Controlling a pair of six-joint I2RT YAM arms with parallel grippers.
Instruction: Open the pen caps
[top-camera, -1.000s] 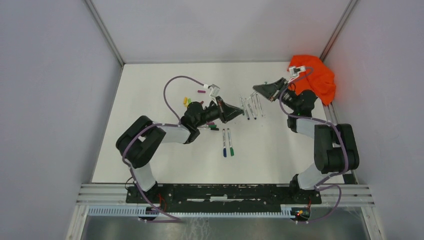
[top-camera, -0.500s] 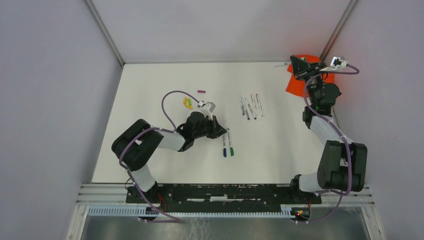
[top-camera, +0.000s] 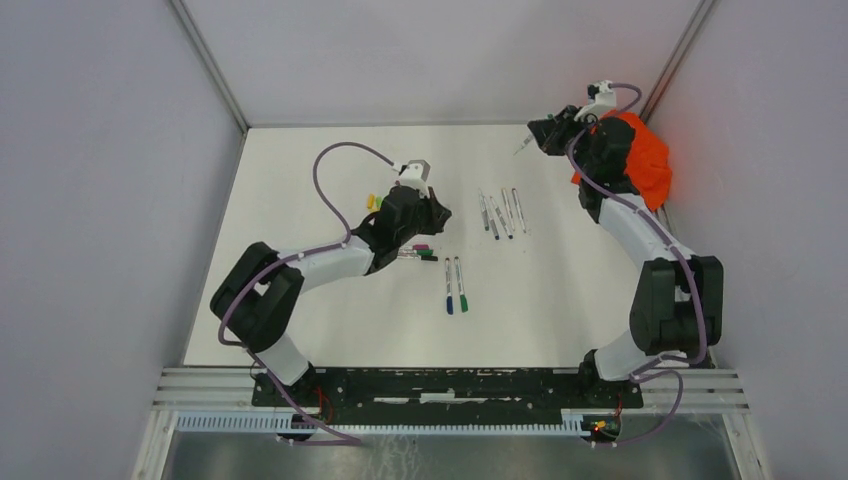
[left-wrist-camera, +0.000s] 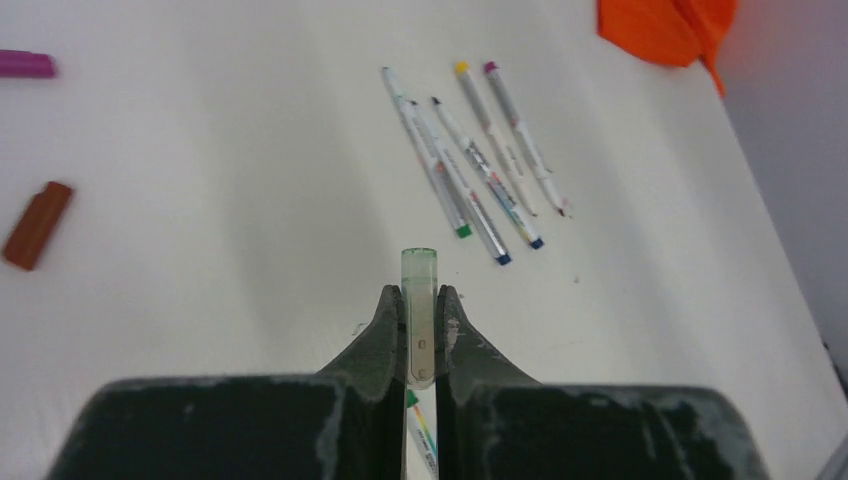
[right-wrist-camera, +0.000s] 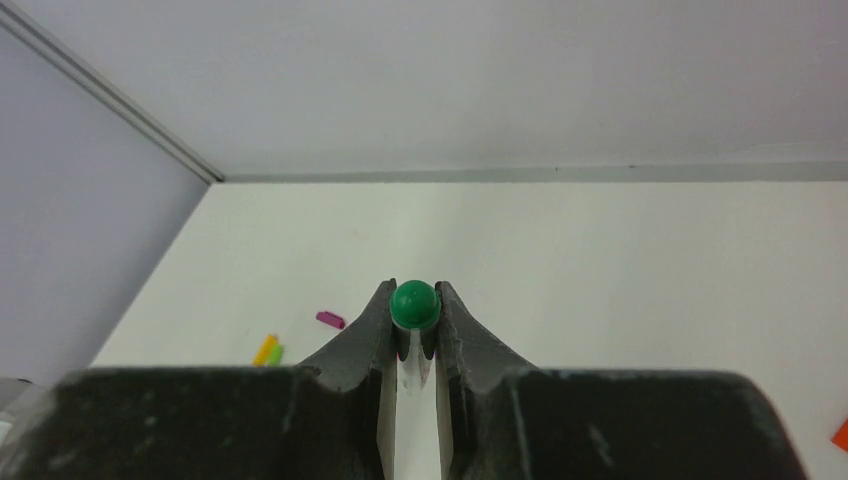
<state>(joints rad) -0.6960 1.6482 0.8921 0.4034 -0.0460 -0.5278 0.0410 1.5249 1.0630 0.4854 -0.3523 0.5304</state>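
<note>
**Green cap in my left claw, pen in my right**

Nearest my bases, two slim white plastic pens, one blue-ended and one green-ended, lie side by side on the white table. Just beyond them, a few more pens with magenta, green and dark ends lie bunched beside my left arm.

My left claw is pinched tight on a translucent pale-green plastic pen cap, whose end pokes out past my fingertips. Loose caps lie near it on the table. A stubby dark red cap is closest and a magenta cap lies farther off. A yellow cap lies right beside a light green cap.

Ahead of that claw, a slanting row of thin white pens with coloured tips lies close together.

Farther back on the right, my right claw is held narrow around a white pen barrel with a rounded dark-green end, above the table near the back wall. Beside it, a crumpled orange cloth sits in the far right corner.
</note>
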